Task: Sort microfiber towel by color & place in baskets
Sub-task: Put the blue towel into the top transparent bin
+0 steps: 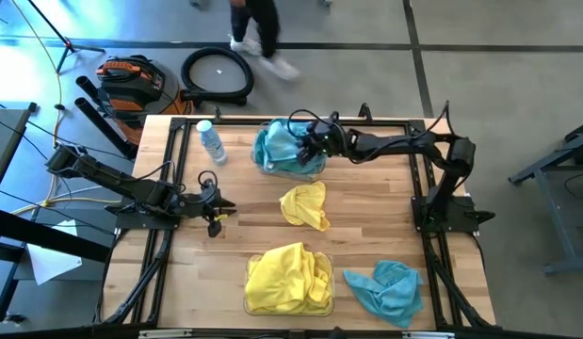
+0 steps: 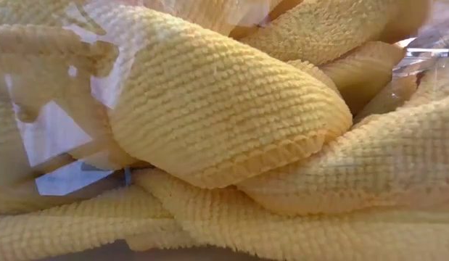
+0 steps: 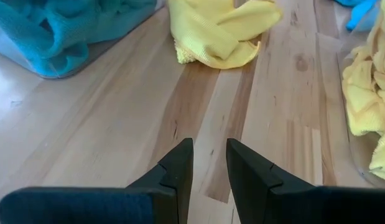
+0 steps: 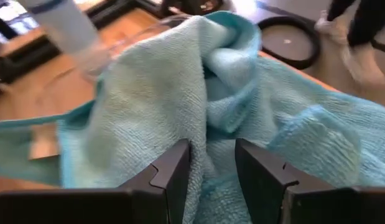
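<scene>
Right gripper (image 1: pixel 308 149) hangs over the far basket (image 1: pixel 268 166) of teal towels (image 4: pixel 180 112), fingers parted, nothing clamped. Left gripper (image 3: pixel 209 163) waits low at the table's (image 3: pixel 105 137) left side — slightly apart, empty. Yellow towel (image 1: pixel 305 204) lies mid-table; another teal one (image 1: pixel 385 290) beside the near basket (image 1: pixel 327 301).

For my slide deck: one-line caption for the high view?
Right hand over the teal-filled basket; one yellow towel and one teal towel left on the table.

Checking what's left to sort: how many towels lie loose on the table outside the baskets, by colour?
Loose yellow towel: 1
Loose teal towel: 1
Total: 2
</scene>
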`<state>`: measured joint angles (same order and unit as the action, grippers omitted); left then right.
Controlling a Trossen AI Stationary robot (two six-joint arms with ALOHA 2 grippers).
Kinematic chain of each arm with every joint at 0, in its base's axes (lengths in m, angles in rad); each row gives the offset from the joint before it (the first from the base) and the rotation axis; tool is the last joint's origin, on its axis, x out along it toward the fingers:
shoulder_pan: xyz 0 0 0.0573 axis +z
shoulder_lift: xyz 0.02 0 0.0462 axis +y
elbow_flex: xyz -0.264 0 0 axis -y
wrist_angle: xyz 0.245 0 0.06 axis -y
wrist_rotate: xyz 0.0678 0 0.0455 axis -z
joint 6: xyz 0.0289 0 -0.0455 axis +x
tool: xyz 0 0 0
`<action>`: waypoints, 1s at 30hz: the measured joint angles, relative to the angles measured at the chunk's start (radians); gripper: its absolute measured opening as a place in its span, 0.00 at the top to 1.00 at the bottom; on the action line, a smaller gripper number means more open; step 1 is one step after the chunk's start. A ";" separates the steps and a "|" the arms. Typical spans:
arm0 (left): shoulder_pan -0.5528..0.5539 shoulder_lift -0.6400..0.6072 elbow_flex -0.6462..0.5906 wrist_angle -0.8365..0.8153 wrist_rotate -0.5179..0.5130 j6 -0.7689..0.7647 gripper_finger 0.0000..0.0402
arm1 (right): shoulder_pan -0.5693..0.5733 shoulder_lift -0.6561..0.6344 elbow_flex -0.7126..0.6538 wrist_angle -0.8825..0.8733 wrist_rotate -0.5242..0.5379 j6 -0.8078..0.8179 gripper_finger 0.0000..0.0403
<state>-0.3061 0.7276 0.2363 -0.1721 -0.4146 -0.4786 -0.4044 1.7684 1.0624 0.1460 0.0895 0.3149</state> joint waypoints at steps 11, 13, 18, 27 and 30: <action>0.000 0.000 0.000 0.006 -0.067 0.018 0.79 | -0.006 -0.009 -0.008 0.107 0.118 0.004 0.68; 0.000 0.000 0.000 0.005 -0.067 0.026 0.79 | -0.002 -0.026 -0.008 0.106 0.112 -0.003 0.68; 0.000 0.000 0.000 0.004 -0.067 0.046 0.79 | 0.007 -0.083 -0.008 0.094 0.110 -0.027 0.68; 0.000 0.000 0.000 0.005 -0.067 0.046 0.79 | 0.022 -0.296 -0.115 -0.025 0.090 0.003 0.68; 0.000 0.000 0.000 0.005 -0.067 0.046 0.79 | 0.059 -0.414 -0.222 -0.001 0.113 0.047 0.68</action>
<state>-0.3061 0.7273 0.2363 -0.1666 -0.4820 -0.4324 -0.3459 1.3549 0.8406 0.1455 0.2026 0.3617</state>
